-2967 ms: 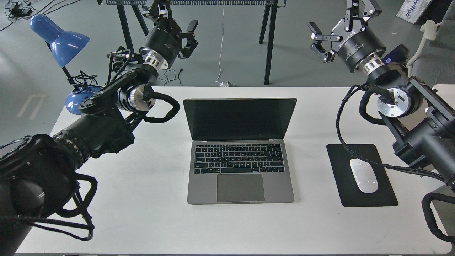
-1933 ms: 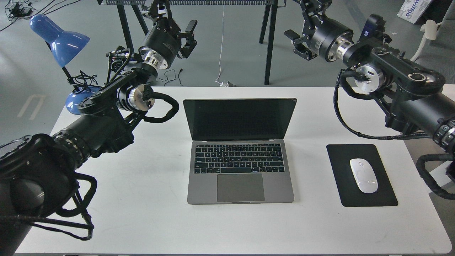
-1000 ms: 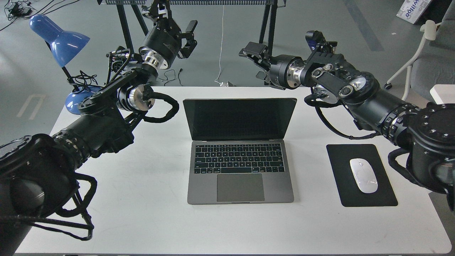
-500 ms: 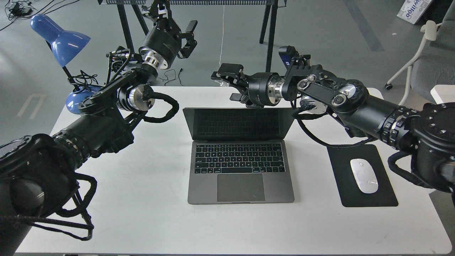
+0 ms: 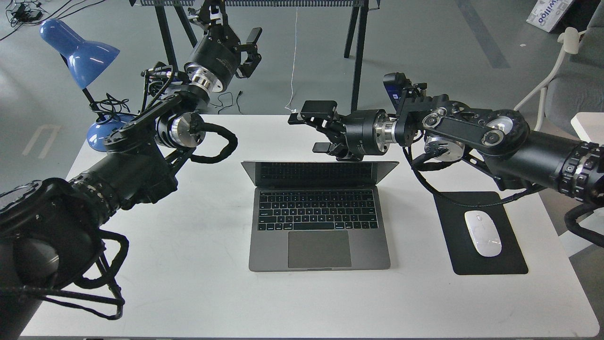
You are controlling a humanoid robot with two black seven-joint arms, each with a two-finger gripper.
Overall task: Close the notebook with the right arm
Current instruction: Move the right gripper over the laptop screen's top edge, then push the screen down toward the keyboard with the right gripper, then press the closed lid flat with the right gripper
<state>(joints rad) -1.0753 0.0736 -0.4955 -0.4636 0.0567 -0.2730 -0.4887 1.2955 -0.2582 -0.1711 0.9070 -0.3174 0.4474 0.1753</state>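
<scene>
On the white rectangular surface [image 5: 188,264]: one slim space-grey metal notebook [image 5: 320,226] with black keys, at centre, its lid partly lowered, roughly upright; one black rectangular mouse pad [image 5: 486,267] to its right bearing one white mouse [image 5: 482,233]; one blue desk lamp [image 5: 78,52] at the far left corner. Two black jointed arms: the right arm [image 5: 472,137], with a blue part near its wrist, lies across the far side with its pincer [image 5: 318,130] spread open just behind the lid's top edge, gripping nothing, contact not discernible; the left pincer [image 5: 236,28] is raised beyond the far edge, fingers parted, empty. Legible writing: none on the notebook; a white box [image 5: 549,14] at top right carries partial blue lettering, unreadable.
</scene>
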